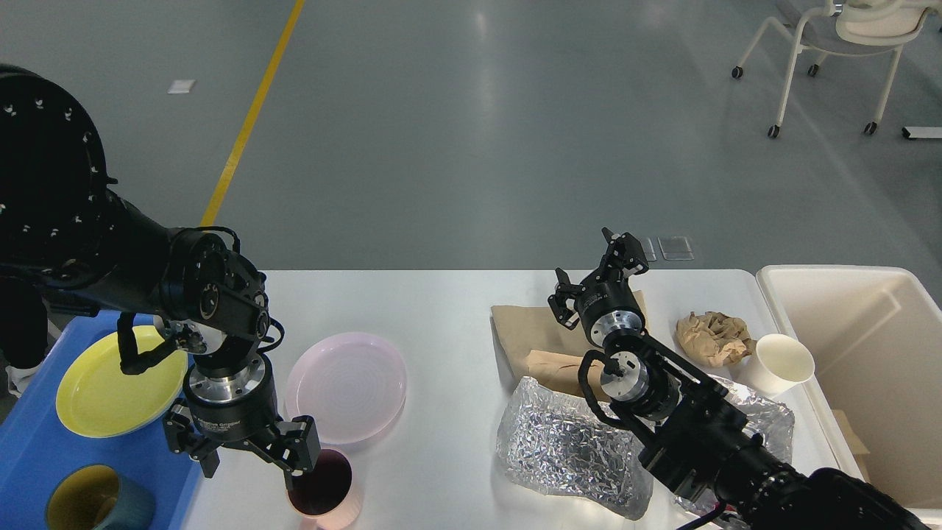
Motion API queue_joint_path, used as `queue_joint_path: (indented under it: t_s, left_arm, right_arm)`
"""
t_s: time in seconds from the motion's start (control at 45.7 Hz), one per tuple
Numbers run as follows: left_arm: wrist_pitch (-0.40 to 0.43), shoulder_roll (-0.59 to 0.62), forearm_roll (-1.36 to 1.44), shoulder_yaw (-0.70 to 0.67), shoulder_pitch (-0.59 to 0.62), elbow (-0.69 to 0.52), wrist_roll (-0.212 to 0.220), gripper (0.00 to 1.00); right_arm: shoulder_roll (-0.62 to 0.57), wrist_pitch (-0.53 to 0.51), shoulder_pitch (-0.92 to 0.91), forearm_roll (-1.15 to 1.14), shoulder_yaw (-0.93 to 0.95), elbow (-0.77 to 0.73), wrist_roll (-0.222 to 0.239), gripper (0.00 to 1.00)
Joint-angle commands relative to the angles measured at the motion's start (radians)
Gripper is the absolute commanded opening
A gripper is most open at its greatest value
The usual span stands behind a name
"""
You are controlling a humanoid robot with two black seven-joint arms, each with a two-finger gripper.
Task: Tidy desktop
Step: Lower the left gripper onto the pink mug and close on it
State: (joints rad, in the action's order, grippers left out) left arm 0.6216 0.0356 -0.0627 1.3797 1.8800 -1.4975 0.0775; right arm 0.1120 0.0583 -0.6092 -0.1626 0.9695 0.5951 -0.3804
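Observation:
The white desktop (pixel 449 309) carries a pink plate (pixel 346 386) and, at the front edge, a pink cup (pixel 324 482) with a dark inside. My left gripper (pixel 254 464) points straight down, open, its right finger (pixel 303 450) at the cup's left rim and its other finger over the tray's edge. Right of centre lie a flat brown paper bag (pixel 526 335), crumpled foil (pixel 567 445), a crumpled brown paper ball (pixel 710 335) and a white paper cup (pixel 781 362). My right gripper (pixel 591 270) hovers open above the bag's far edge, holding nothing.
A blue tray (pixel 29 456) at the left holds a yellow plate (pixel 110 383) and a teal mug (pixel 96 508). A cream-white bin (pixel 861 346) stands at the table's right end. A wheeled chair (pixel 831 44) is far off on the grey floor.

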Motion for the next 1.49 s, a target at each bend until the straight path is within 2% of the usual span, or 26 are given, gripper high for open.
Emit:
queue_joint_path:
  t_s: [0.0,0.066,0.153,0.219,0.329,0.635,1.008,1.183,1.38,1.467]
  left_arm:
    - [-0.060,0.000,0.003,0.002,-0.027,-0.004,0.002,0.96]
    - [-0.069,0.000,0.003,0.002,-0.032,-0.004,0.007,0.96]
    - [-0.095,0.000,0.003,0.001,-0.062,-0.001,0.042,0.96]
    - [-0.175,0.000,0.003,-0.002,-0.091,-0.001,0.067,0.95]
    - [-0.292,0.000,0.003,-0.002,-0.124,-0.003,0.070,0.95]
    - [-0.312,-0.016,0.001,-0.014,-0.165,-0.001,0.071,0.96]
    - [-0.292,-0.020,0.001,-0.059,-0.196,-0.001,0.077,0.97]
    - [-0.318,-0.020,-0.003,-0.064,-0.209,0.003,0.071,0.96]
    - [-0.442,-0.022,-0.006,-0.065,-0.242,0.006,0.061,0.89]
    - [-0.448,-0.022,-0.006,-0.067,-0.249,0.006,0.061,0.77]
  right_arm:
    - [0.000,0.000,0.000,0.000,0.000,0.000,0.000,1.00]
    - [0.000,0.000,-0.001,0.000,0.000,0.000,0.000,1.00]
    - [0.000,0.000,0.000,0.000,0.000,0.000,0.000,1.00]
    - [0.000,0.000,0.000,0.000,0.000,0.000,0.000,1.00]
    - [0.000,0.000,0.000,0.000,0.000,0.000,0.000,1.00]
    - [0.000,0.000,0.000,-0.001,0.000,0.000,0.000,1.00]
    - [0.000,0.000,0.000,0.000,0.000,0.000,0.000,1.00]
    - [0.000,0.000,-0.001,0.000,0.000,0.000,0.000,1.00]
    - [0.000,0.000,0.000,0.000,0.000,0.000,0.000,1.00]
    - [0.000,0.000,-0.001,0.000,0.000,0.000,0.000,1.00]
